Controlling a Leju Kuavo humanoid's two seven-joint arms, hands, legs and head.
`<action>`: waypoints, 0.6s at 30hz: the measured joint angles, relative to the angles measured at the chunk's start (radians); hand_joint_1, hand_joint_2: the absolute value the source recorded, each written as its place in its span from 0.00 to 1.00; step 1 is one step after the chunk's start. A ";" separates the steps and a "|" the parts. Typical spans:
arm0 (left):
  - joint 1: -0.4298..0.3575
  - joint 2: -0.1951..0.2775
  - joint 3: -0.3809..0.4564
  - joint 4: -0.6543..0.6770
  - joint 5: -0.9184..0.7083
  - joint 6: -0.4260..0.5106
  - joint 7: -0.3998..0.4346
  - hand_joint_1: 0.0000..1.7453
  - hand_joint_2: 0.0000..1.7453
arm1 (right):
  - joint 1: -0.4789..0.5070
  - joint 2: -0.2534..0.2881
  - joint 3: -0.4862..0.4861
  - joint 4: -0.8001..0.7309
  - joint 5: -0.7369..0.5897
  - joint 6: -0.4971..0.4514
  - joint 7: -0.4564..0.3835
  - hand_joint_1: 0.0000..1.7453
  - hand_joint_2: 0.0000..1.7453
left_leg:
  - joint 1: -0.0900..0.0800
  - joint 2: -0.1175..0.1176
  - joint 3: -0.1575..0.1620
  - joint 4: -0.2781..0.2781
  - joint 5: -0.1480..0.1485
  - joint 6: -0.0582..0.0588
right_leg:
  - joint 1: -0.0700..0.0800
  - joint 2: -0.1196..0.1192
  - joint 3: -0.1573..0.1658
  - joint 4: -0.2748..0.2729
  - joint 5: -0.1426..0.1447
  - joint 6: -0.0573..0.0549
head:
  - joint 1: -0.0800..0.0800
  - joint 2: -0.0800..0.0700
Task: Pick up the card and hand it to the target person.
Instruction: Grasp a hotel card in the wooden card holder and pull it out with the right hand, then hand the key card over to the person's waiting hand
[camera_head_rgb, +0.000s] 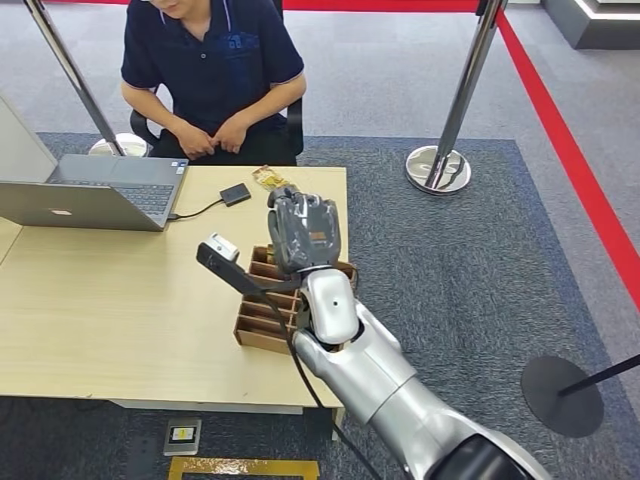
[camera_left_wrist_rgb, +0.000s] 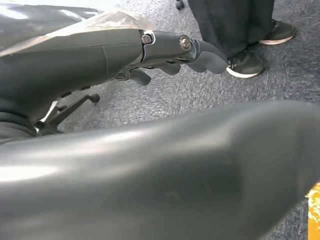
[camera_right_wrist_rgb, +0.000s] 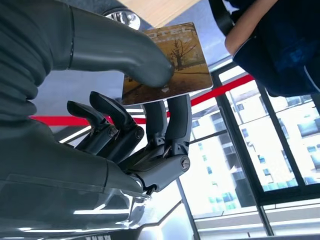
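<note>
Right hand (camera_right_wrist_rgb: 151, 125) pinches card (camera_right_wrist_rgb: 170, 60) btwn thumb & fingers, over divider box on bench. Thin grip — could slip before person (camera_head_rgb: 211, 70) takes it.

The head view looks forward and down from high on the body at the table (camera_head_rgb: 113, 310) and the seated person (camera_head_rgb: 211, 70). The right wrist view sits close behind its hand, tilted upward; both share that person. The left wrist view faces the carpet (camera_left_wrist_rgb: 181, 95).
</note>
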 joint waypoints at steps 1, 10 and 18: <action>0.000 0.000 -0.002 0.000 -0.005 -0.002 0.000 0.00 0.00 | -0.006 -0.002 -0.004 0.009 0.012 -0.018 0.002 1.00 1.00 | 0.000 0.000 0.000 0.000 0.000 0.000 | 0.000 0.000 0.000 0.000 0.000 0.000 | 0.000 0.000; 0.000 0.002 -0.013 0.000 -0.035 -0.007 0.002 0.00 0.00 | -0.017 -0.017 -0.087 0.027 0.099 -0.107 -0.058 0.97 1.00 | 0.000 0.000 0.000 0.000 0.000 0.000 | 0.000 0.000 0.000 0.000 0.000 0.000 | 0.000 0.000; 0.000 0.002 -0.014 0.001 -0.031 0.000 0.003 0.00 0.00 | -0.011 0.000 -0.180 0.036 0.093 -0.109 -0.132 0.97 1.00 | 0.000 0.000 0.000 0.000 0.000 0.000 | 0.000 0.000 0.000 0.000 0.000 0.000 | 0.000 0.000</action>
